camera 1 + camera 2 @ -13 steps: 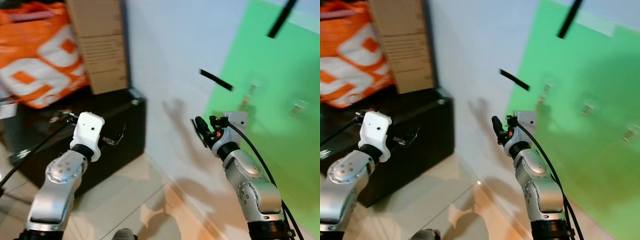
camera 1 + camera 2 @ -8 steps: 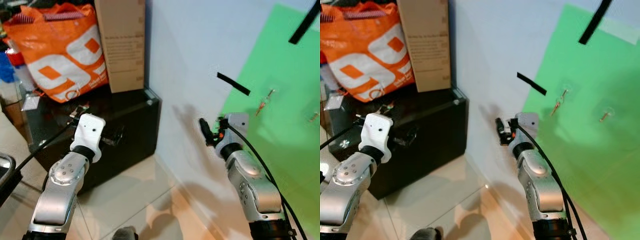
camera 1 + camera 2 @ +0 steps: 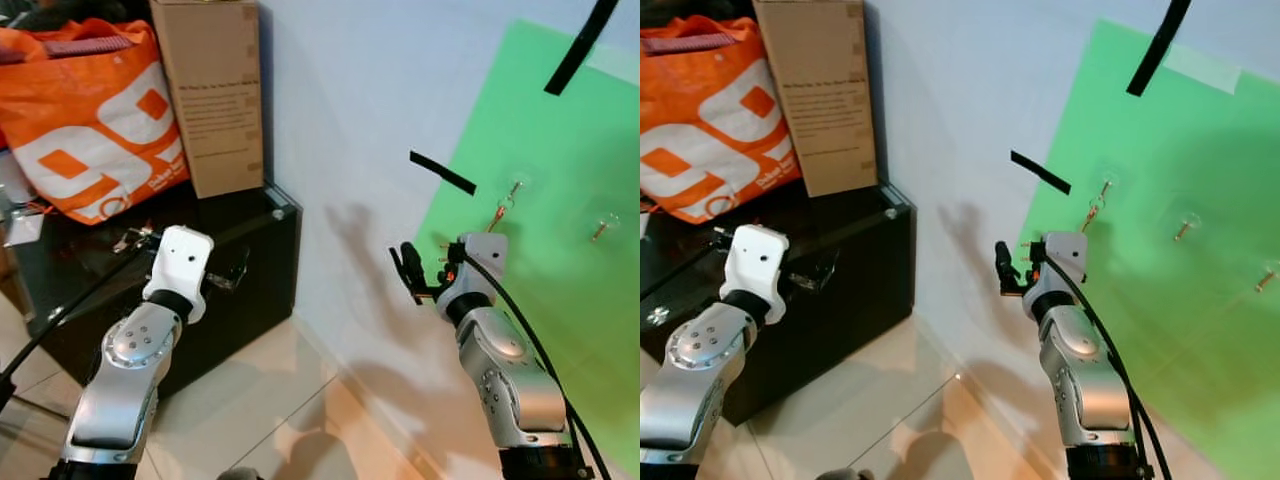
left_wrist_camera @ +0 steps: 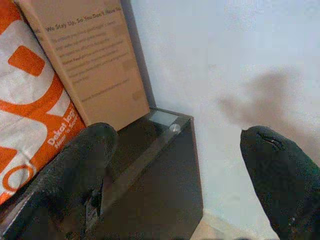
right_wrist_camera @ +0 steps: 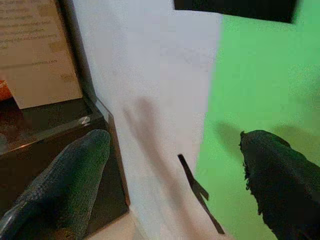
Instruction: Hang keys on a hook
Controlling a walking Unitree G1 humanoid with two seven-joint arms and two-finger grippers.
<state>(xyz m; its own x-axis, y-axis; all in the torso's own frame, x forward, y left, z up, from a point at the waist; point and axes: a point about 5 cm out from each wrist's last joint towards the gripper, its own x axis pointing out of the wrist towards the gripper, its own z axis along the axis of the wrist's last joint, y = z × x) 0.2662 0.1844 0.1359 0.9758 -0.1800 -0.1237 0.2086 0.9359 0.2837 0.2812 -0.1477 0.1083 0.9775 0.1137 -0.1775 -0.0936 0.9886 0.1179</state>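
A small bunch of keys (image 3: 503, 206) hangs from a clear hook on the green sheet (image 3: 560, 300) fixed to the white wall. Two more small hooks (image 3: 1181, 230) sit on the sheet further right, with nothing on them. My right gripper (image 3: 411, 273) is raised in front of the wall, below and left of the keys and apart from them. In the right wrist view its fingers (image 5: 70, 175) stand open with nothing between them. My left gripper (image 3: 232, 272) is held up by the black case (image 3: 255, 290), and its fingers (image 4: 75, 170) are also open and hold nothing.
The black case stands on the tiled floor (image 3: 260, 420) against the wall. On it are an orange shopping bag (image 3: 85, 130) and an upright cardboard box (image 3: 212, 95). Strips of black tape (image 3: 442, 172) are stuck to the wall and the sheet.
The camera has swung, so the whole scene shifted in the picture. Both arms keep about the same raised pose, and the keys stay on their hook.
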